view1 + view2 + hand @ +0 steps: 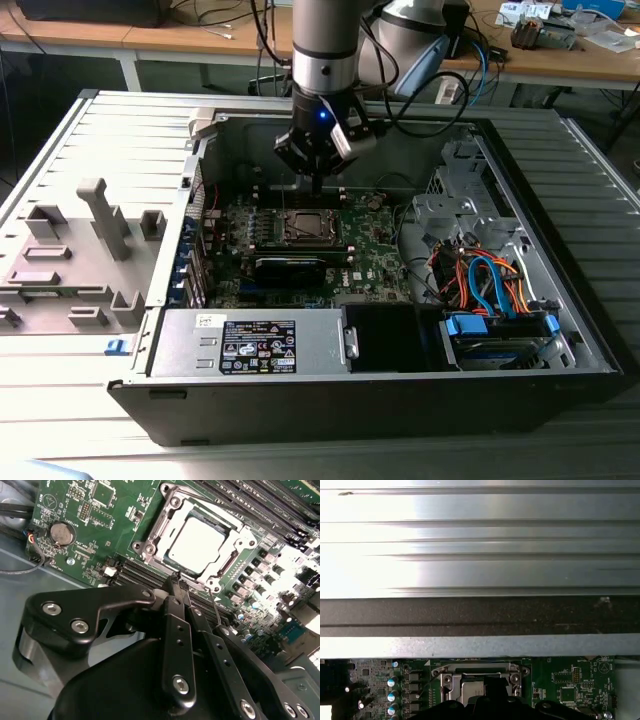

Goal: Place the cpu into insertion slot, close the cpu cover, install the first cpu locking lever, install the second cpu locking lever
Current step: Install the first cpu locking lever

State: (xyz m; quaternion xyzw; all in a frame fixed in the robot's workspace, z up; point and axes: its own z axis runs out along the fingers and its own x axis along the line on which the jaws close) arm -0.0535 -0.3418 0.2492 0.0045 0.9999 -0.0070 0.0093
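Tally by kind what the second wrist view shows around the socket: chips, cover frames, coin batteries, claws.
cpu: 1
cpu cover: 1
coin battery: 1
claw: 1
Total: 4

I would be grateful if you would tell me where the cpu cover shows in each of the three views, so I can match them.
Exterior view: the cpu cover lies mid-motherboard, just below the gripper.
Second wrist view: the cover frames the silvery cpu, beyond the gripper's fingertips.
First wrist view: its edge sits by the arm's dark body, on the green board.
Shared landmark: the green motherboard.
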